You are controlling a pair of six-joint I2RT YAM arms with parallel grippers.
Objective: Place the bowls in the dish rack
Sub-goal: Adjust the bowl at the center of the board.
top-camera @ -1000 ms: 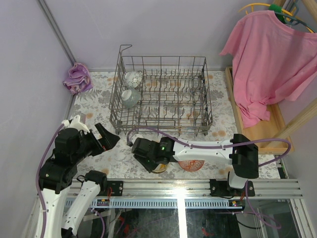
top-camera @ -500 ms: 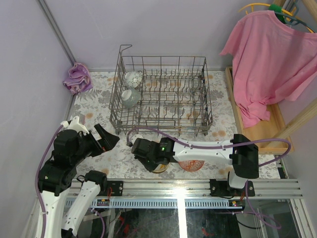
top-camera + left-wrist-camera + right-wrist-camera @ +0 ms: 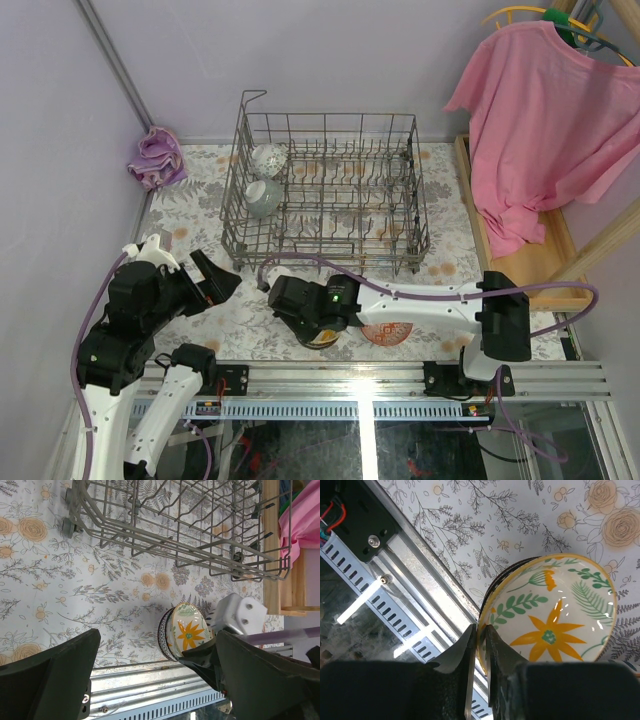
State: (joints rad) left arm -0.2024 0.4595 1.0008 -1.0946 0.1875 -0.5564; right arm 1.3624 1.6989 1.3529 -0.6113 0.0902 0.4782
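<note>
Far left: crumpled purple cloth (image 3: 155, 157) against the wall, on the floral-print table cover (image 3: 200, 215).
Left gripper (image 3: 212, 280): spread wide, nothing in it, hovering low over the near-left of the table.
Centre back: grey wire dish rack (image 3: 330, 116), upright. At its left end, white patterned bowl (image 3: 268, 158), with pale green bowl (image 3: 264, 195) just in front.
Centre front, near table edge: right gripper (image 3: 480, 640) clenched on the rim of the yellow-rimmed ceramic bowl with orange flower and green leaves (image 3: 550, 615), one finger inside, one outside. Nested in a dark-rimmed bowl (image 3: 162, 632) beneath, outside the rack.
Just right of that: red-and-white bowl (image 3: 385, 333) on the table, partly under the right arm.
Far right: pink T-shirt (image 3: 545, 110) on a hanger.
</note>
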